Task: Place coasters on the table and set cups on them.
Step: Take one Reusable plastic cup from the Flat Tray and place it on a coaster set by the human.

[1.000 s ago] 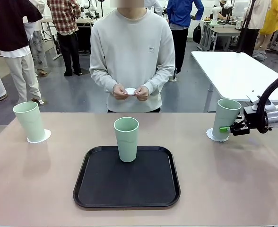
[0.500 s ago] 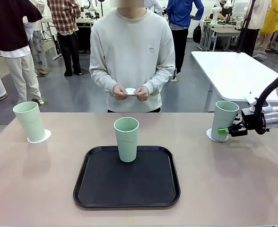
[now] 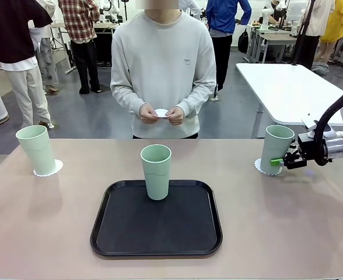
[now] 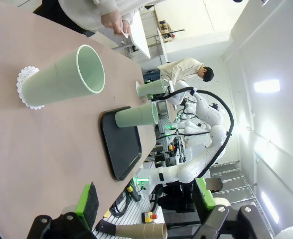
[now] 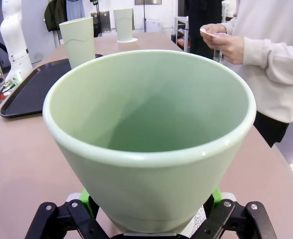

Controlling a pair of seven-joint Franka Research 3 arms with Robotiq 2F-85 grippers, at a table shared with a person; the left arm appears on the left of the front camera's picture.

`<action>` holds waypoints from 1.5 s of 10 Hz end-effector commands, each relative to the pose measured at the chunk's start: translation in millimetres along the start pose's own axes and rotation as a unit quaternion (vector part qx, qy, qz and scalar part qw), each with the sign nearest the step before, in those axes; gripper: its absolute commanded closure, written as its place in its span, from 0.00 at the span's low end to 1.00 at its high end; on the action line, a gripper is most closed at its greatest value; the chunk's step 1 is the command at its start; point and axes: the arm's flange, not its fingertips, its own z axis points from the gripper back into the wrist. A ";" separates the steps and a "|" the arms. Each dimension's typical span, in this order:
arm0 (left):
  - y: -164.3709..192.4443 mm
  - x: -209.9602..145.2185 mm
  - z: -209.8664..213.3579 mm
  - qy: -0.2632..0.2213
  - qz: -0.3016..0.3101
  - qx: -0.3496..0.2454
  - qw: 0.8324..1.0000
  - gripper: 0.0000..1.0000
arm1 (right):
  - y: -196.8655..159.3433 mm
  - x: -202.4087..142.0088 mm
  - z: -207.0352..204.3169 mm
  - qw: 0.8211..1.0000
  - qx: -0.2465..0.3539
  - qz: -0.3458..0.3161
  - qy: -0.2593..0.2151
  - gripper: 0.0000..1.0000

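Three mint-green cups stand on the beige table (image 3: 43,221). The left cup (image 3: 37,149) sits on a lacy white coaster (image 3: 49,170). The middle cup (image 3: 156,171) stands on the black tray (image 3: 157,233). The right cup (image 3: 277,147) rests on a coaster (image 3: 258,167), and my right gripper (image 3: 279,161) is open around its base. In the right wrist view the green pads (image 5: 86,196) are on both sides of this cup (image 5: 146,149). My left gripper (image 4: 146,196) hangs open and empty, off the table's left end, looking at the left cup (image 4: 62,82). The person holds another coaster (image 3: 161,112) in both hands.
A person stands at the table's far edge, opposite the tray. A white rectangular table (image 3: 288,87) stands behind on the right. Bare tabletop lies between the tray and each outer cup, and along the front edge.
The right gripper has opened around the right cup on its coaster. The person and the other two cups have not moved.
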 end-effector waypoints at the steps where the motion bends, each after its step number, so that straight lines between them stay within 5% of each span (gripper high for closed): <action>1: -2.5 1.2 1.1 -0.008 0.003 -0.002 1.000 0.00 | -6.5 0.8 -2.5 1.000 -0.001 -0.002 -0.002 0.00; 15: -2.5 1.2 1.1 -0.008 0.003 -0.002 1.000 0.00 | -6.7 -5.5 26.2 1.000 -0.005 -0.020 0.001 0.00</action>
